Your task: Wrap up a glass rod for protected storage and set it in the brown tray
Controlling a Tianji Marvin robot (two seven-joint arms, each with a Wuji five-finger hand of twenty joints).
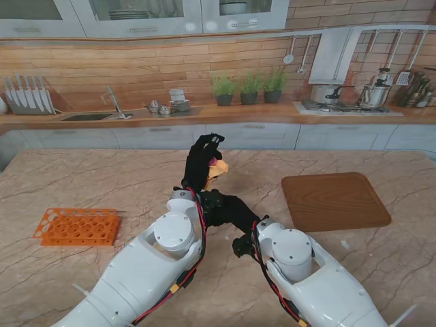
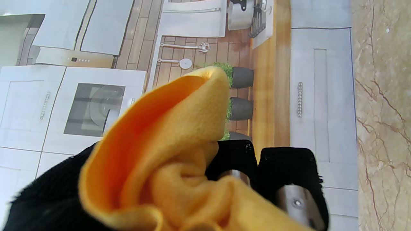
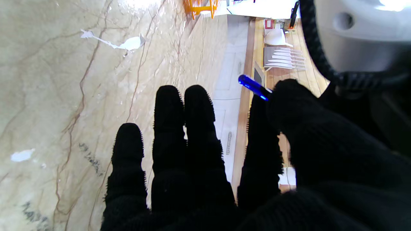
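The left hand, gloved in black, is raised over the middle of the marble table with its fingers clamped on a bunched yellow cloth. A blue glass rod is pinched between the thumb and forefinger of the right hand, while the other three fingers are held out straight. The brown tray is seen lying bare toward the table's right edge, and an orange rack near its left edge.
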